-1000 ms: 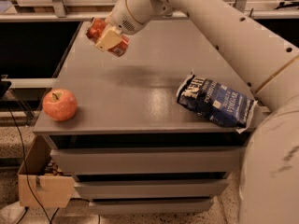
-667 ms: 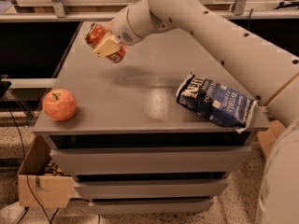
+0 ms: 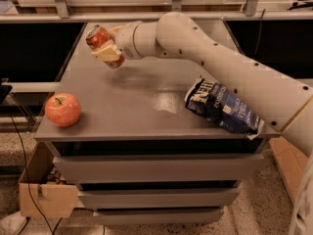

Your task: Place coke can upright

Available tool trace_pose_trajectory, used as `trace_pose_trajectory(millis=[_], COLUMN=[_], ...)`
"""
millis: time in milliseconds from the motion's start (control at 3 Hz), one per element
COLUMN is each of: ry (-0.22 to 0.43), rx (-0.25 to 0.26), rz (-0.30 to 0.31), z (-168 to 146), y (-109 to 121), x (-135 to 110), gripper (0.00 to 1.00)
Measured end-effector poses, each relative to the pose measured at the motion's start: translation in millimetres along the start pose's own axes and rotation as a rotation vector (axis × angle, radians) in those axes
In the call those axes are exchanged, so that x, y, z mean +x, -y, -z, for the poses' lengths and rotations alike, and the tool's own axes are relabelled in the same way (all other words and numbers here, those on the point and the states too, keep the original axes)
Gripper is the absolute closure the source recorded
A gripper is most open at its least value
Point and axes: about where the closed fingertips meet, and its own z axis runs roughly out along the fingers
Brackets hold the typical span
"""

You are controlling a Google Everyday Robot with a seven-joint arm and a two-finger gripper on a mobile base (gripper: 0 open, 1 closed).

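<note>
Gray tabletop (image 3: 132,106), flat, matte, faint sheen near centre. Red apple (image 3: 62,109) sits on near-left corner, close to front edge, stem up. Dark blue chip bag (image 3: 222,106) lies flat on right side, crumpled, lower corner reaching front-right edge, my arm passing over its far end. Apple and bag well apart. My end effector (image 3: 105,45) hangs above far-left part of tabletop, clear of surface, clamped on can (image 3: 98,35). Can tilted, not touching tabletop.
</note>
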Motion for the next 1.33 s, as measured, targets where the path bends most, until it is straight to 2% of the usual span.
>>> trace_pose_trajectory(millis=[333, 667, 1000, 1333], ry=[0.111, 0.189, 0.226, 0.227], rx=[0.042, 0.062, 0.070, 0.080], rz=[-0.016, -0.034, -0.052, -0.060], z=[-6.8, -12.0, -15.6, -15.4], y=[10.4, 17.8, 20.1, 21.2], x=[-5.0, -4.9, -1.7, -0.3], gripper=[1.00, 1.00, 1.00, 1.00])
